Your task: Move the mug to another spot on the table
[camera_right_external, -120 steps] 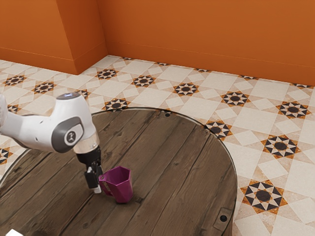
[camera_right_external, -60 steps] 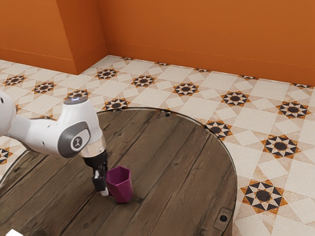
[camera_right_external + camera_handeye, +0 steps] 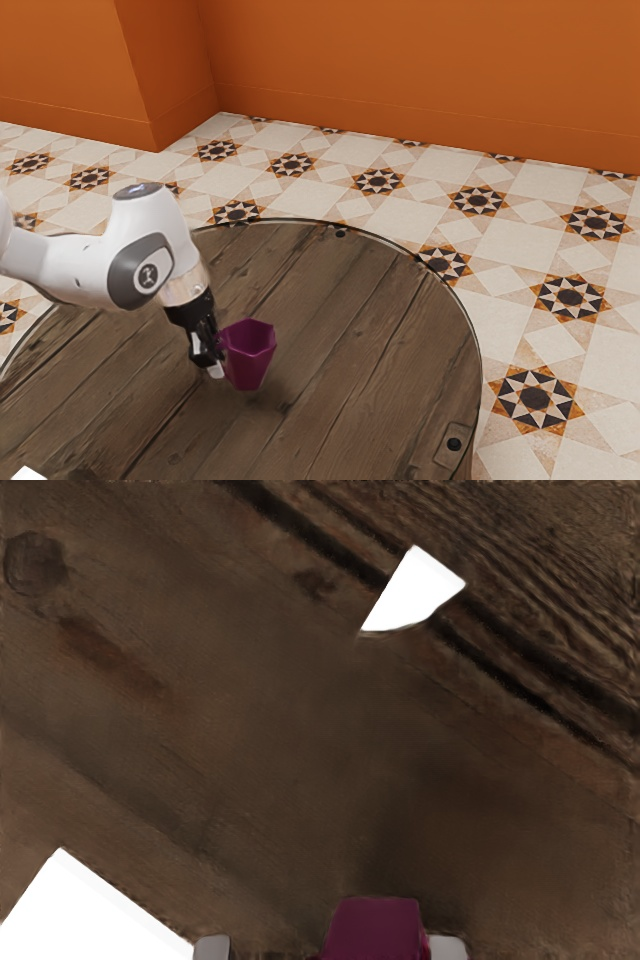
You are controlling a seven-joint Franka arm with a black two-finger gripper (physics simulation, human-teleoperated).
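A purple faceted mug [image 3: 249, 350] hangs upright just above the round dark wooden table [image 3: 380, 330], with its shadow on the planks beneath it. My black gripper [image 3: 208, 352] is at the mug's side toward the exterior view's left and is shut on it. In the wrist view a purple part of the mug [image 3: 376, 930] sits between two grey fingertips [image 3: 212, 946], over the table planks [image 3: 250, 730].
The table's rim [image 3: 440, 275] curves toward the exterior view's right, with tiled floor [image 3: 520, 230] beyond and orange walls behind. A small white thing [image 3: 20, 472] lies at the table's near left edge. White patches [image 3: 412, 590] show in the wrist view.
The mug, standing upright on the table a second ago, now hangs slightly higher, still upright. My hand has risen a little, still holding it.
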